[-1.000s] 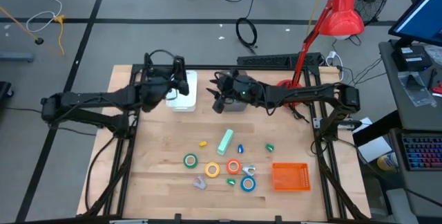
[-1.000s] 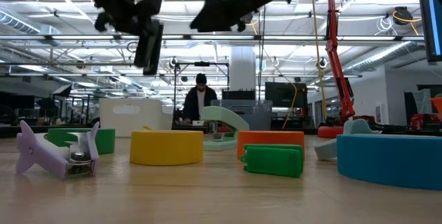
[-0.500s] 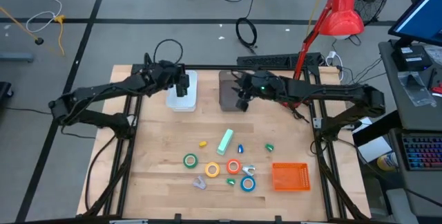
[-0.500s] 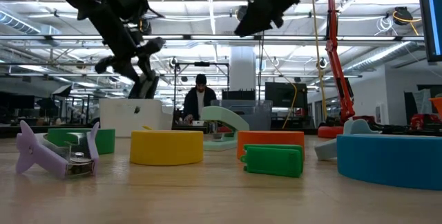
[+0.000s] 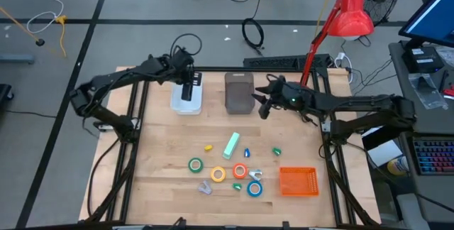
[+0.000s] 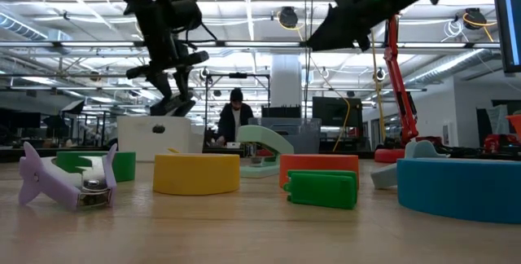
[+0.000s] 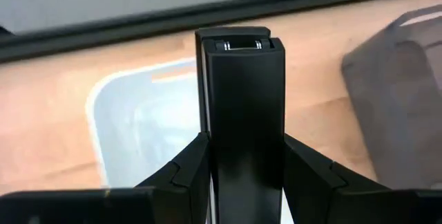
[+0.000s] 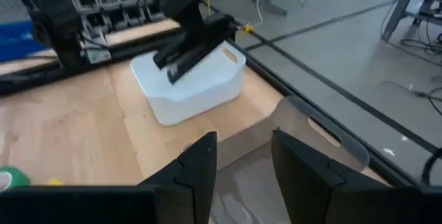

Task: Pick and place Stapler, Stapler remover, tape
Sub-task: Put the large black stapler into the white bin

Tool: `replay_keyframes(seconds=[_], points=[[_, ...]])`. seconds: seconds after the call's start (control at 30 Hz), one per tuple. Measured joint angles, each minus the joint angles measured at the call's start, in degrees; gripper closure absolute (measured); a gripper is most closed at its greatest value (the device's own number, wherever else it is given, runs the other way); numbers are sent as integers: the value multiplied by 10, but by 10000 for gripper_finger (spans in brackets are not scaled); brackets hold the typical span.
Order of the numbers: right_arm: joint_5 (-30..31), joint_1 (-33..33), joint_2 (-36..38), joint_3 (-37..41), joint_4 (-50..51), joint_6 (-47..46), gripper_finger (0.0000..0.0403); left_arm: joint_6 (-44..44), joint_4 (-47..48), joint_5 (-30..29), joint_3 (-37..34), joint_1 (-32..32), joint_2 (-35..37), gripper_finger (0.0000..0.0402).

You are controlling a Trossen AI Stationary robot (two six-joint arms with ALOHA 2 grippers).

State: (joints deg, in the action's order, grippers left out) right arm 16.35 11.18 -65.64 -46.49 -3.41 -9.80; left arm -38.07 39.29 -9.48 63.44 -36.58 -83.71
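From above, I'm seeing the left gripper [image 5: 189, 88] hanging over the white bin [image 5: 186, 101] near the table's far edge, clamping a black stapler [image 5: 189, 90]. The right gripper [image 5: 264, 104] is hovering just beside the grey bin [image 5: 239, 92], its fingers parted around nothing. A few small things are lying between the bins and the four tape rolls [image 5: 218, 174] near the front edge. At table height, the stapler [image 6: 181, 103] is pointing down above the white bin [image 6: 159, 138]. Through the left wrist, the stapler [image 7: 242, 113] is filling the grip.
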Motion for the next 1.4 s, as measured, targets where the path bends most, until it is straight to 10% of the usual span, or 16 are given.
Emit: replay_keyframes(seconds=[1.4], points=[[0,0,49,26,-24,19,273,7,-23,54,-2,-20,-93,260]])
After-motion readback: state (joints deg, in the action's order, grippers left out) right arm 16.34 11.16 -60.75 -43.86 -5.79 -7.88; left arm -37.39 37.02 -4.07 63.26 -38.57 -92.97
